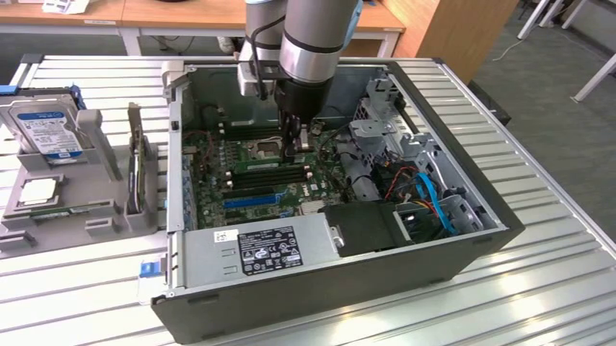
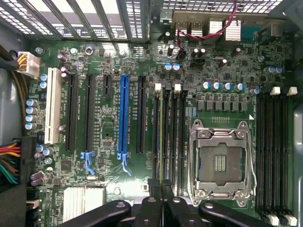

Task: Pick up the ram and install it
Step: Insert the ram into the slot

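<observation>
So the ram [image 2: 164, 142] was edge-on in the wrist view, just a thin green strip pinched between the gripper's [image 2: 161, 185] closed fingertips. It ran in line with the black memory slots [image 2: 173, 137], next to the open CPU socket [image 2: 218, 161]. Honestly couldn't tell if it was seated in a slot or only hovering over one.

In the exterior view the gripper [image 1: 296, 144] sat a bit above the middle of the frame. It reached straight down into the open computer case [image 1: 481, 231], right beside the CPU socket [image 1: 267, 148]. The stick itself showed there as a green strip running left from the fingertips.

The long blue expansion slot [image 2: 124, 118] was a couple of slots away from the memory bank on the green motherboard [image 2: 109, 137]. The silver power supply [image 1: 260, 249] filled the lower middle of the case.

Over at the left edge, a grey holder [image 1: 97, 144] carried the hard drive [image 1: 48, 133] upright, with the square processor chip [image 1: 39, 191] lying flat below it. All of this was on a slatted metal table [image 1: 549, 288].
</observation>
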Available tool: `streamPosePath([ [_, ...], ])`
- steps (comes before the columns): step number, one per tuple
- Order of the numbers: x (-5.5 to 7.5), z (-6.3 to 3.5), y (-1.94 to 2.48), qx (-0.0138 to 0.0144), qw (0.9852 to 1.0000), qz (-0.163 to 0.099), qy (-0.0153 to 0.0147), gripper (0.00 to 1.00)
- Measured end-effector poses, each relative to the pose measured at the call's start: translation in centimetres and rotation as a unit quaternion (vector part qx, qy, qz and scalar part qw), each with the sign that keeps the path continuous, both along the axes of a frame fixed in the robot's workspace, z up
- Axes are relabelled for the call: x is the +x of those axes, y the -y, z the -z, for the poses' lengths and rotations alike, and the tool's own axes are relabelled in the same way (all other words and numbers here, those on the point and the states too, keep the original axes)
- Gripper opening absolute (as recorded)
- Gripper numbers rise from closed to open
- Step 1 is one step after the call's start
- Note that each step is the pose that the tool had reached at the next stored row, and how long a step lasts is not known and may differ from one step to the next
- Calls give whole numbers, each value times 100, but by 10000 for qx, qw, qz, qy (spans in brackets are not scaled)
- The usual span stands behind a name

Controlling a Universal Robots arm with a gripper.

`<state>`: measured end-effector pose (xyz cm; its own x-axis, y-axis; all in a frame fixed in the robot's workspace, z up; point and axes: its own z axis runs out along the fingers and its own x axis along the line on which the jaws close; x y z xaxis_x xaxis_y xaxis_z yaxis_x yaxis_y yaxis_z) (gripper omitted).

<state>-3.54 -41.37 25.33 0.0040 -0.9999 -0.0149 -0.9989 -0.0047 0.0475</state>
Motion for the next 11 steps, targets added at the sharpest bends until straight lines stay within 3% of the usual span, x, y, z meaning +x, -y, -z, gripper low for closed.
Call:
streamPosePath([
  [11, -1, 25, 0, 0, 10000, 74, 0, 12],
])
